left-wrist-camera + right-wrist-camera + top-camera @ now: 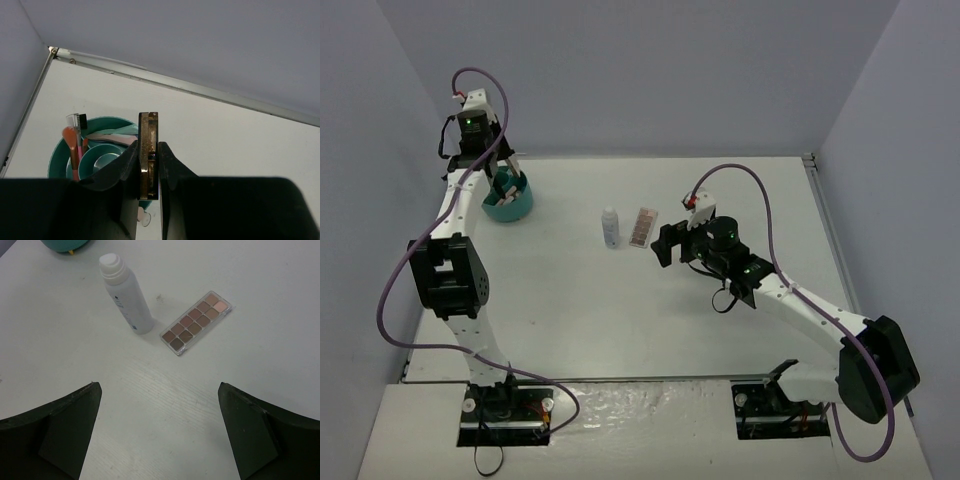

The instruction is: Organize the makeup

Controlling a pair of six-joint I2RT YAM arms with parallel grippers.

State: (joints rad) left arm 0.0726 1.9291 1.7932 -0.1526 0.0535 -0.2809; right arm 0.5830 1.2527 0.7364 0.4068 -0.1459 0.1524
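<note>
My left gripper is shut on a small dark-framed compact, held on edge just above the round teal tub. Pink and orange brushes stand in the tub's compartments. From the top view the left gripper hangs over the tub at the table's far left. A white bottle stands beside a pinkish-brown palette mid-table. My right gripper stands open, just short of them, with nothing between its fingers. The top view shows the bottle, the palette and the right gripper.
The table's far edge has a metal rail against the grey back wall. Side walls close in on both sides. White tabletop stretches between the arms' bases and the makeup.
</note>
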